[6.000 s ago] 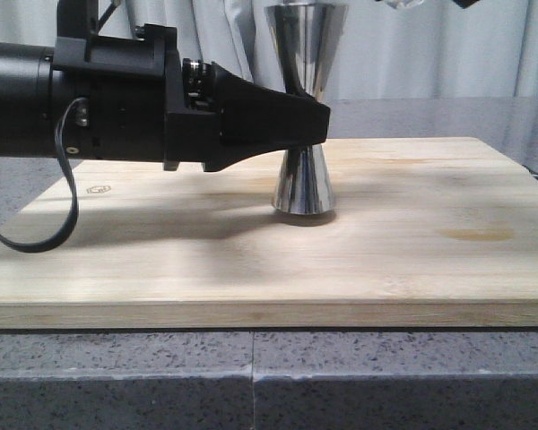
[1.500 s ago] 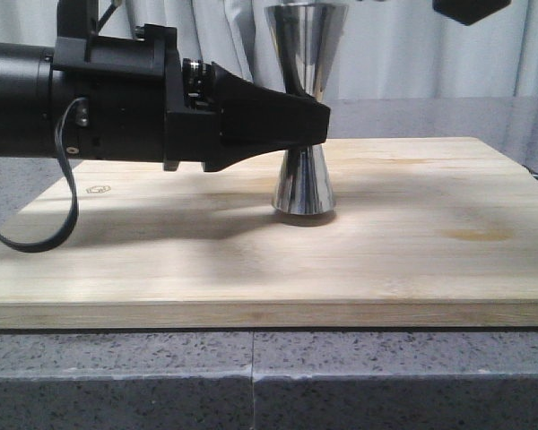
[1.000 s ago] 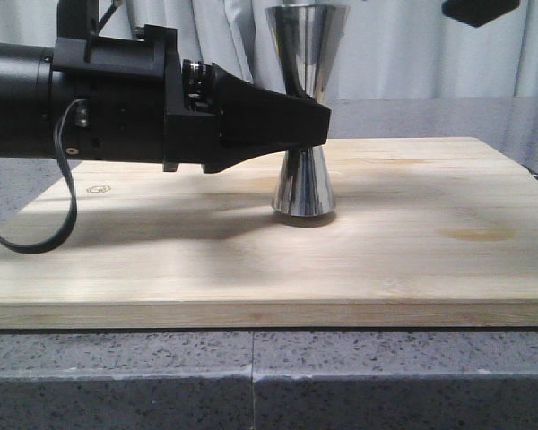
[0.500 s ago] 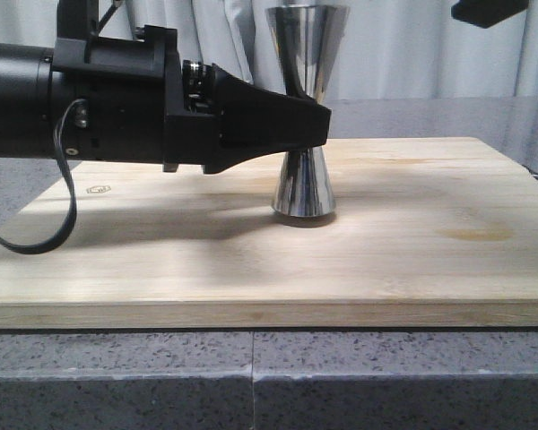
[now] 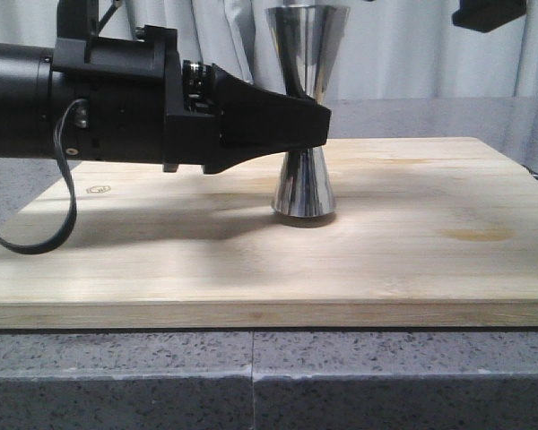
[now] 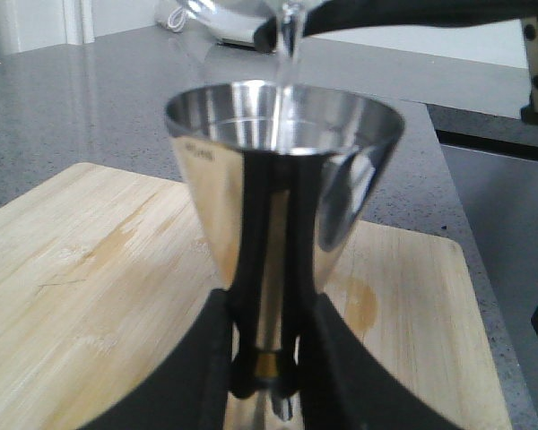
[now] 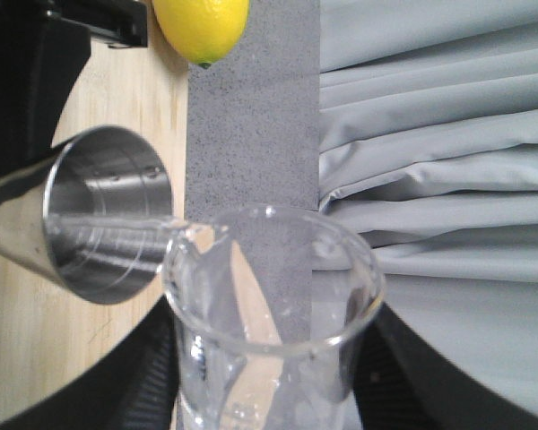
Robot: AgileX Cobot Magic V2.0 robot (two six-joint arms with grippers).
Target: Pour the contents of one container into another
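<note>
A grey speckled stone counter (image 5: 251, 376) runs along the near edge, and a pale bamboo cutting board (image 5: 403, 260) lies on it. The left gripper (image 5: 318, 125) reaches in horizontally from the left, its bulky black body blocking only the far edge of the board's left half. Its fingers are closed on the narrow gold-banded waist of the steel jigger (image 5: 305, 107), which stands upright on the board near its middle. In the left wrist view, a thin clear stream falls into the jigger's open upper cup. Above it, the right gripper (image 7: 269, 376) holds the clear glass beaker (image 7: 273, 305) tilted, its pour lip over the jigger's mouth; black fingers clasp both sides of the glass. In the front view only a dark corner of this arm shows at upper right. Farther back, a yellow lemon (image 7: 202, 27) rests at the board's edge, with grey curtains (image 5: 430, 54) behind.
</note>
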